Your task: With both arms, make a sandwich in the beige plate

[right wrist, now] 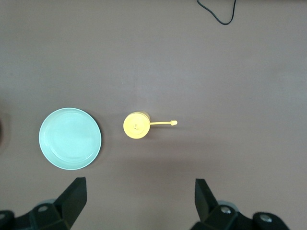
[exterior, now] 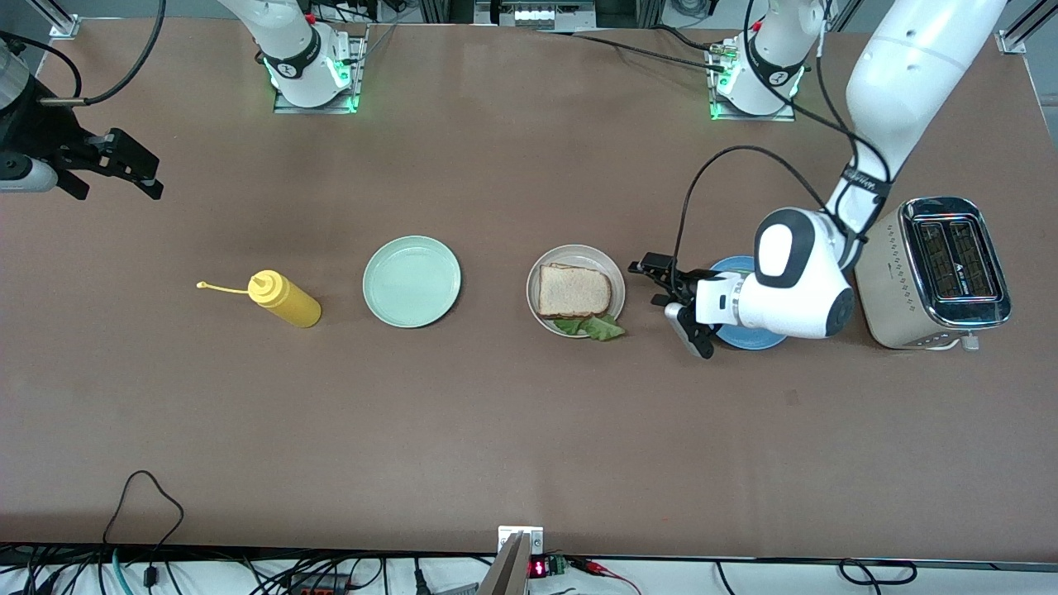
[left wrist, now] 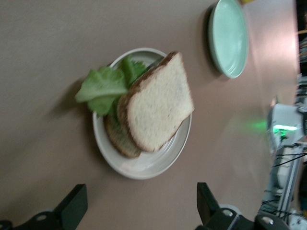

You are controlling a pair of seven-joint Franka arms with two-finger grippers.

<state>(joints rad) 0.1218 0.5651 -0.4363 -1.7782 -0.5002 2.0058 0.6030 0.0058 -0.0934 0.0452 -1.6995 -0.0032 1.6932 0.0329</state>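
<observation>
**Front view: sandwich stacked on beige plate, looks basically done**

Front view status: the sandwich [exterior: 575, 291] sits on the beige plate [exterior: 613, 276], mid-desk, toward the left arm's end. Top slice is on, lettuce [exterior: 597, 328] is under it, bottom slice shows in the left wrist view. My read: assembly is complete, and only pulling the arms clear is left, if anything.

Look of it:
- Top slice [left wrist: 158, 103] light brown with a darker crust, lying skewed on the lower slice [left wrist: 115, 139], not squared up.
- Lettuce [left wrist: 103, 86] ruffled and green, sticking out past the plate rim at about 5 o'clock of the plate in the front view.
- Stack tilts slightly in the left wrist view. Could slide if nudged, judging by the overhang.

Around it:
- Left gripper [exterior: 674, 302] just off the plate at its 3 o'clock, fingers spread wide, holding nothing. It hangs partly over the blue plate [exterior: 744, 339].
- Toaster [exterior: 934, 273] farther out at 3 o'clock.
- Mint-green plate [exterior: 412, 281] at 9 o'clock of the beige plate, bare.
- Yellow squeeze bottle [exterior: 285, 299] past that, cap flipped open.
- Right gripper [exterior: 124, 165] waits up at the right arm's end of the desk, fingers apart, holding nothing.
</observation>
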